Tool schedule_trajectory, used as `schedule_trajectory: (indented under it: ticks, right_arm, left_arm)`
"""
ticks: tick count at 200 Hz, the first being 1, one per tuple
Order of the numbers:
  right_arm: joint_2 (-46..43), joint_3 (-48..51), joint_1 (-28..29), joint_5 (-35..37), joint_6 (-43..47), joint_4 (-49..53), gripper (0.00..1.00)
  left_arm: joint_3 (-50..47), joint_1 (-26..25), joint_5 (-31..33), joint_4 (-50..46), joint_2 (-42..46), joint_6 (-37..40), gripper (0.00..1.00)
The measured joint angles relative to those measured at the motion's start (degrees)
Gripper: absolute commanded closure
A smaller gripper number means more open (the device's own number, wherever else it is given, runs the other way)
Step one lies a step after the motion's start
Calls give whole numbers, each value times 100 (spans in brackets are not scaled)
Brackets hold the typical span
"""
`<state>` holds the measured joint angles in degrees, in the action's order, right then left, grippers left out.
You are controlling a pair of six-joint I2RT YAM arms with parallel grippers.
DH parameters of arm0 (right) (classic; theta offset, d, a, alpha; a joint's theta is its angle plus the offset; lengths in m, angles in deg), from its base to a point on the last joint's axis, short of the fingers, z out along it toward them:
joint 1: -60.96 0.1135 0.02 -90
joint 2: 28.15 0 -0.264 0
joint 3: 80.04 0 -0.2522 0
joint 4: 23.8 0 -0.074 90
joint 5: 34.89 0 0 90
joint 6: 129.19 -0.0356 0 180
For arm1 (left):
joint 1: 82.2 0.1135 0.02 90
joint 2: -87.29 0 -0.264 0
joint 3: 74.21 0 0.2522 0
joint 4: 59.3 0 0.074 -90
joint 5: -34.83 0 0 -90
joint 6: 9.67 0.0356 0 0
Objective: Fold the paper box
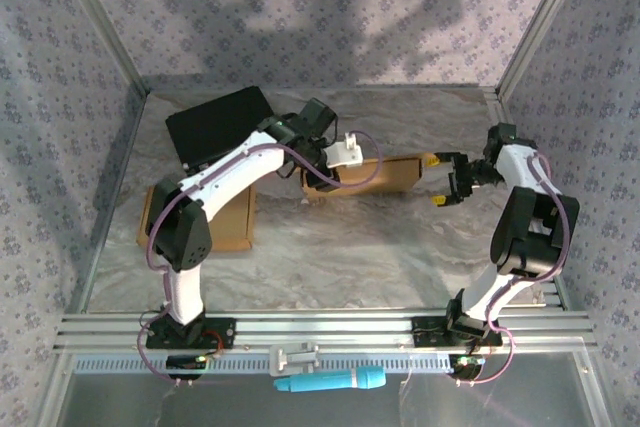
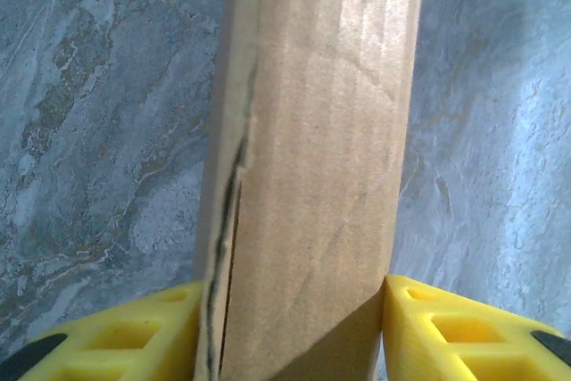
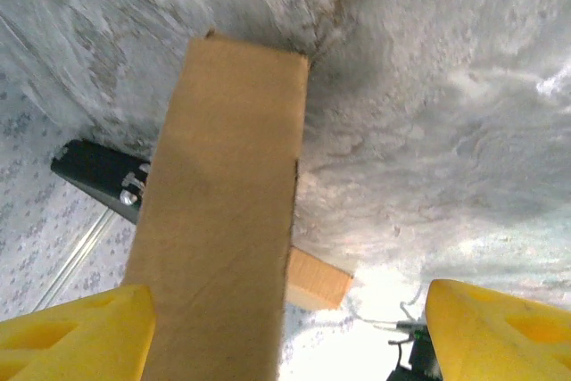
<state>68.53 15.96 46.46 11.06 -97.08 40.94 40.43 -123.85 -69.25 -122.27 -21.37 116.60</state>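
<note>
Two claws, one box (image 2: 321, 131): left claw (image 2: 293, 327) clamps it steady; right claw (image 1: 437, 181) stands apart, likely ready to fold.

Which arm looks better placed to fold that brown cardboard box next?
Probably left: the left end effector has both fingers against the box. The right end effector stands open at its other end, one finger clear.

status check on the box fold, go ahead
Left gripper clamped on long brown cardboard box. Right gripper open at its other end. Flat black case sits back left, nothing between the grippers but the box.
</note>
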Motion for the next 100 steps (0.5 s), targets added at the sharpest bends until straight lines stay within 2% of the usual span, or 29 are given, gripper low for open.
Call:
schedule_trajectory:
  ticks: [26, 77, 100]
  right_arm:
    - [367, -195, 125, 116, 24, -129, 25]
    - [1338, -697, 782, 238, 13, -188, 35]
    - [1386, -662, 931, 273, -28, -203, 35]
  left_arm:
    - [234, 105, -297, -271, -111, -310, 55]
    - [387, 105, -520, -787, -175, -973, 56]
    - [656, 103, -514, -1176, -286, -1353, 51]
